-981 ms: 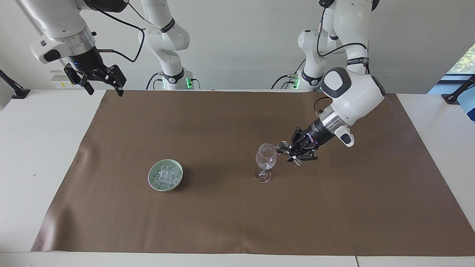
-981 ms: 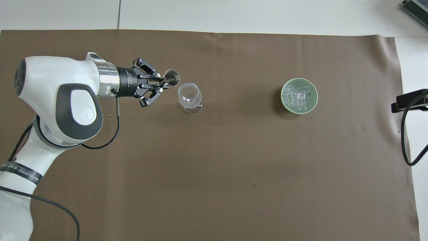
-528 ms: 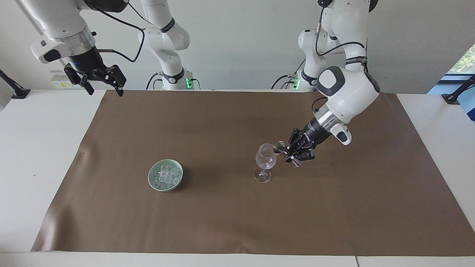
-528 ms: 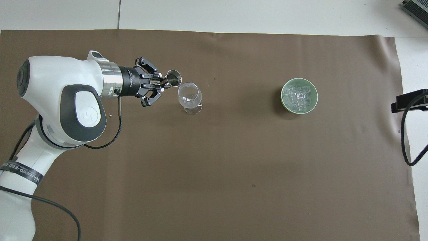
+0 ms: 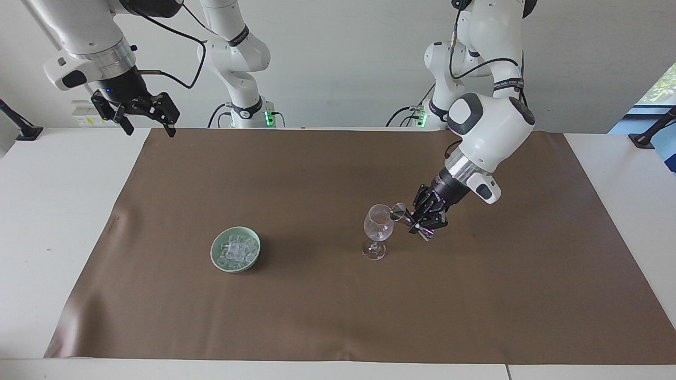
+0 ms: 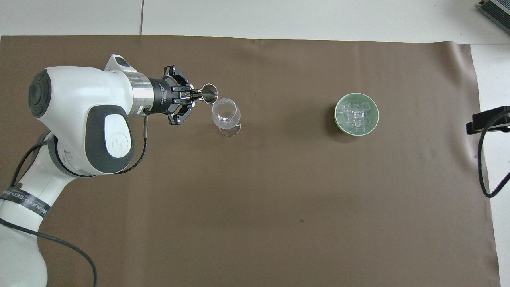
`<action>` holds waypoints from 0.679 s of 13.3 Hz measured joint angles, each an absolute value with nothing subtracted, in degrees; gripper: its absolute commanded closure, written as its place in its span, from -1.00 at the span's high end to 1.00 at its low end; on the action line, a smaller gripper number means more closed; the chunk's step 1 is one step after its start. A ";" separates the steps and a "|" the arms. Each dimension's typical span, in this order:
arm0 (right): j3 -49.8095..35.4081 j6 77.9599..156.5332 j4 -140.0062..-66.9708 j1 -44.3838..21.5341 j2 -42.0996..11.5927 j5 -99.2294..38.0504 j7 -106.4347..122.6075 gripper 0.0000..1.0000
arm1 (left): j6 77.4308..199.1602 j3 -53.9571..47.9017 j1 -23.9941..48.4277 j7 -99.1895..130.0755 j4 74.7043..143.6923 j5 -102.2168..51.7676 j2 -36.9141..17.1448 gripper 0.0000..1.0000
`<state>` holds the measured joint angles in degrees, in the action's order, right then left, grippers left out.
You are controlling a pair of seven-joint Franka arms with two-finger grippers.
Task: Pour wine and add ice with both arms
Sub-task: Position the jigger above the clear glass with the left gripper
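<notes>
table under a big brown mat fills most of what i see, white at both ends. my left arm reaches out over the mat toward its own end of the table, wrist angled down. my right arm waits raised by the mat's edge at the right arm's end. my right gripper hangs there with its fingers spread wide, gripping nothing. my left gripper is clenched around a small metal measuring cup, tilted on its side with its mouth at the rim of the wine glass. i can't tell whether anything is running out of the cup. the glass stands upright on the mat, toward the left arm's end. a pale green bowl sits well apart from the glass, toward the right arm's end, about as far from the robots as the glass is. ice lies piled in that bowl, clear little cubes
</notes>
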<state>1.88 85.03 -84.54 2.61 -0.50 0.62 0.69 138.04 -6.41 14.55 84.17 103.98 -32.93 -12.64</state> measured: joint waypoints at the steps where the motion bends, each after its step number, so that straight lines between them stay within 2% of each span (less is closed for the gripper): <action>1: 1.88 85.03 -84.54 2.61 -0.50 0.62 0.69 1.00 | 138.16 -6.41 14.70 84.17 103.90 -32.36 -12.64 -1.00; 9: 1.88 85.03 -84.54 2.61 -0.50 0.62 0.69 1.00 | 139.88 -6.44 15.47 84.18 103.79 -27.30 -12.63 -1.00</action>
